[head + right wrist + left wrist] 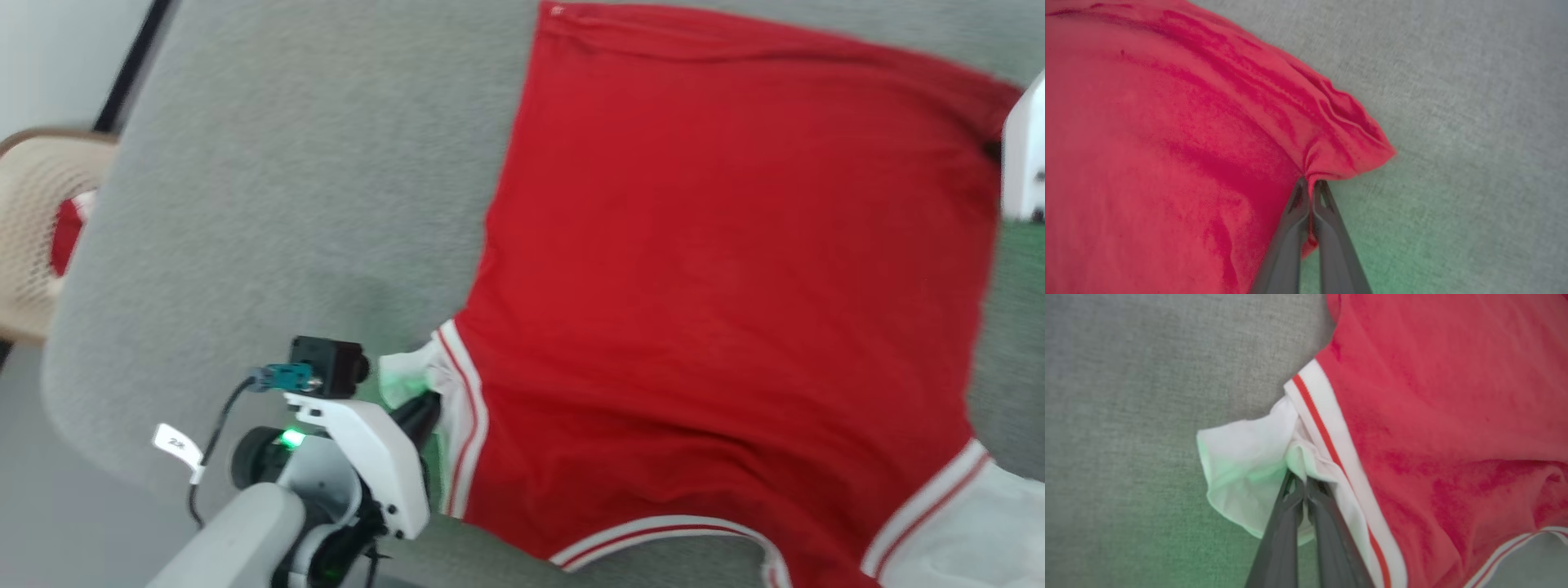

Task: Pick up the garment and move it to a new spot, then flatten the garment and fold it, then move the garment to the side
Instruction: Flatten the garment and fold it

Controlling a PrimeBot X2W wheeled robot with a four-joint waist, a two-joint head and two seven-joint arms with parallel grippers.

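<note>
The garment point(718, 269), a red T-shirt with white sleeves and striped trim, lies spread on the grey surface point(310, 188), neckline toward the near edge. My left gripper point(424, 408) is shut on the garment's white left sleeve point(1241, 457), its fingers point(1282, 535) pinching a bunched fold beside the striped seam. My right gripper point(1309, 185) is shut on a red hem corner point(1347, 151) of the garment, the cloth puckered at its tips. In the head view the right arm's white body point(1024, 155) shows at the right edge by that far corner.
A beige plastic chair point(37, 220) with something red on it stands off the surface at the far left. The grey surface's rounded edge point(90, 408) runs down the left side, with pale floor beyond. The other white sleeve point(971, 531) lies at the lower right.
</note>
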